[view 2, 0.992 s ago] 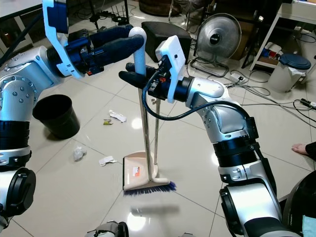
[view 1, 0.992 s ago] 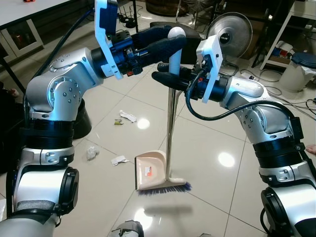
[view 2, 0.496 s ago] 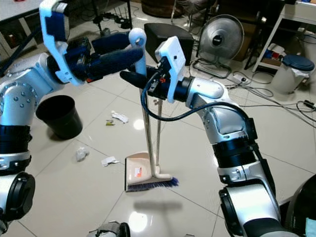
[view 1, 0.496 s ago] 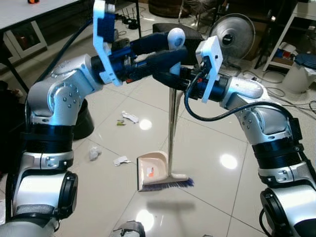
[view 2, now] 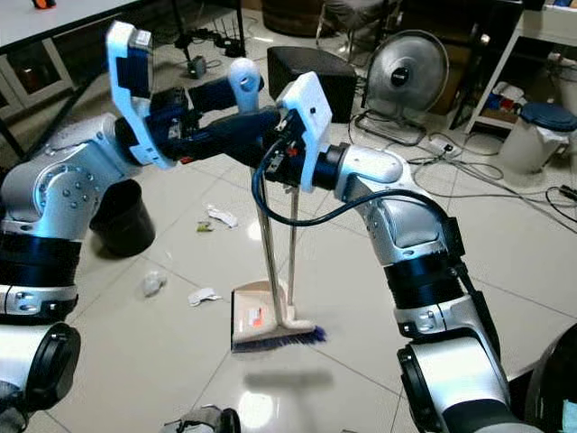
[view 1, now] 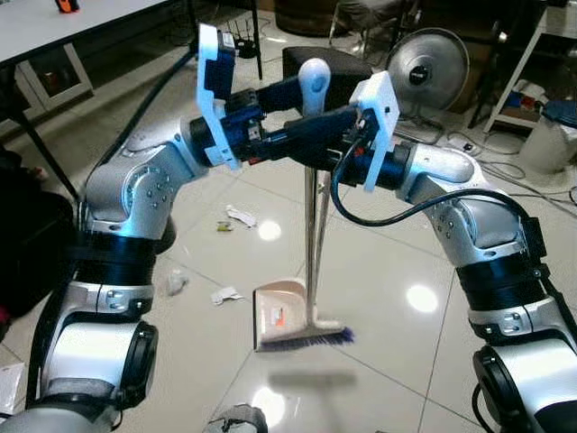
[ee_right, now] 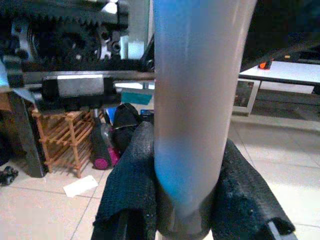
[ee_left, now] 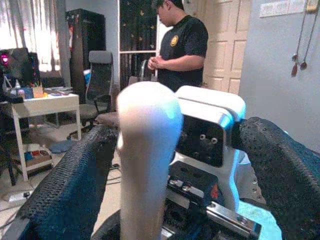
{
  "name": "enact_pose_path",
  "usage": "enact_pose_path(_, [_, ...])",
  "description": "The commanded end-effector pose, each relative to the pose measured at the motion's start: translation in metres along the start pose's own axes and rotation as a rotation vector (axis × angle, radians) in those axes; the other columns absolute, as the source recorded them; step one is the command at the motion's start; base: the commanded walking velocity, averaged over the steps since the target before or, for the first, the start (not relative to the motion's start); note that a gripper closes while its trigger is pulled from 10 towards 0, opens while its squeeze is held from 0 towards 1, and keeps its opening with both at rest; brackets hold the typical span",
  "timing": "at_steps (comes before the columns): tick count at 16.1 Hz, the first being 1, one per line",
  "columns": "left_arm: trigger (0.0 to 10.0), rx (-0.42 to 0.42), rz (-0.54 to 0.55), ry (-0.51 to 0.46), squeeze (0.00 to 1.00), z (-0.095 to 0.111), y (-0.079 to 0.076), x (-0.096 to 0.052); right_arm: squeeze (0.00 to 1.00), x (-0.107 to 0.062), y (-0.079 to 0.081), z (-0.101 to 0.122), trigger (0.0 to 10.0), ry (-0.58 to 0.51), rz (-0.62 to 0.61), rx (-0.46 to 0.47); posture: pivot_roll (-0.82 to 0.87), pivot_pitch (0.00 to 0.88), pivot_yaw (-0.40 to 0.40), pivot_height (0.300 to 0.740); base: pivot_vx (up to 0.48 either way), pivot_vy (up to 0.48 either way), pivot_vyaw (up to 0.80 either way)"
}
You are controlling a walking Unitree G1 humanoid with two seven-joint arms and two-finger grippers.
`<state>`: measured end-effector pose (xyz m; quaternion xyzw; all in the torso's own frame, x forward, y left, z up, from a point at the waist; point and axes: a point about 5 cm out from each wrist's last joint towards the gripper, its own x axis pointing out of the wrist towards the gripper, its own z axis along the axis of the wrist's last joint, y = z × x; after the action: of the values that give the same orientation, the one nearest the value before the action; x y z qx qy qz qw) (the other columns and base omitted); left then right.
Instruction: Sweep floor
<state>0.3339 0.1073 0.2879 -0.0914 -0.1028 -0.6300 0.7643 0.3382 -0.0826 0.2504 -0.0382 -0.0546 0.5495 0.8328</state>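
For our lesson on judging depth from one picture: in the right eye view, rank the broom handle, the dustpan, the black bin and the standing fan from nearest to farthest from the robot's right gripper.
1. Broom handle: clamped in the right gripper.
2. Dustpan: on the floor directly below.
3. Black bin: low on the robot's left.
4. Standing fan: behind on the robot's right.

A broom (view 1: 311,262) stands upright on the tiled floor (view 1: 388,271), its thin metal pole topped by a pale rounded handle (view 1: 314,77). That handle sits between the fingers of the left tool (view 1: 302,90), and the right tool (view 1: 315,131) clamps the pole just beneath. Directly below the tools, blue bristles (view 1: 306,339) rest on the floor against a beige dustpan (view 1: 277,311), whose own slim pole rises beside the broom's. Crumpled paper scraps (view 1: 225,295) lie near the dustpan, on the left tool's side.
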Motion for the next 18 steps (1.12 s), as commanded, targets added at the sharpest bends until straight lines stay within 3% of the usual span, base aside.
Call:
enact_pose_path(1, [10.0,0.000,-0.015,-0.010,0.00,0.006,0.000,0.005,0.00,0.001,0.005,0.007,0.0,-0.026,0.031,-0.045,-0.08,0.000,0.079,0.740,0.000,0.000,0.00])
enact_pose_path(6, [10.0,-0.022,-0.039,0.027,0.00,0.000,-0.001,0.010,0.00,0.002,0.009,0.006,0.0,-0.017,0.054,-0.050,-0.08,0.000,0.082,0.740,0.000,0.000,0.00])
enact_pose_path(7, [9.6,-0.025,-0.040,0.026,0.00,0.001,-0.001,0.009,0.00,0.002,0.008,0.006,0.0,-0.018,0.053,-0.051,-0.08,0.000,0.083,0.740,0.000,0.000,0.00])
enact_pose_path(8, [5.3,-0.035,-0.043,0.023,0.00,0.002,-0.001,0.008,0.00,0.002,0.008,0.006,0.0,-0.018,0.053,-0.052,-0.09,0.000,0.084,0.740,0.000,0.000,0.00])
enact_pose_path(9, [3.0,-0.040,-0.052,0.022,0.00,0.002,-0.002,0.007,0.00,0.001,0.008,0.006,0.0,-0.019,0.054,-0.052,-0.08,0.000,0.082,0.740,0.000,0.000,0.00])
enact_pose_path(10, [1.8,-0.044,-0.056,0.022,0.00,0.002,-0.002,0.005,0.00,0.001,0.008,0.007,0.0,-0.022,0.056,-0.051,-0.08,0.000,0.082,0.740,0.000,0.000,0.00])
enact_pose_path(11, [10.0,-0.066,-0.044,-0.013,0.00,0.004,0.000,0.003,0.00,0.000,0.008,0.007,0.0,-0.025,0.060,-0.048,-0.08,0.000,0.079,0.740,0.000,0.000,0.00])
enact_pose_path(15, [10.0,-0.091,-0.037,-0.034,0.00,0.005,0.004,-0.004,0.00,0.000,0.008,0.008,0.0,-0.025,0.068,-0.046,-0.09,0.000,0.075,0.740,0.000,0.000,0.00])
enact_pose_path(18, [10.0,-0.081,-0.045,0.032,0.00,-0.006,0.001,-0.004,0.00,0.000,0.010,0.007,0.0,-0.024,0.075,-0.045,-0.09,0.000,0.074,0.740,0.000,0.000,0.00])
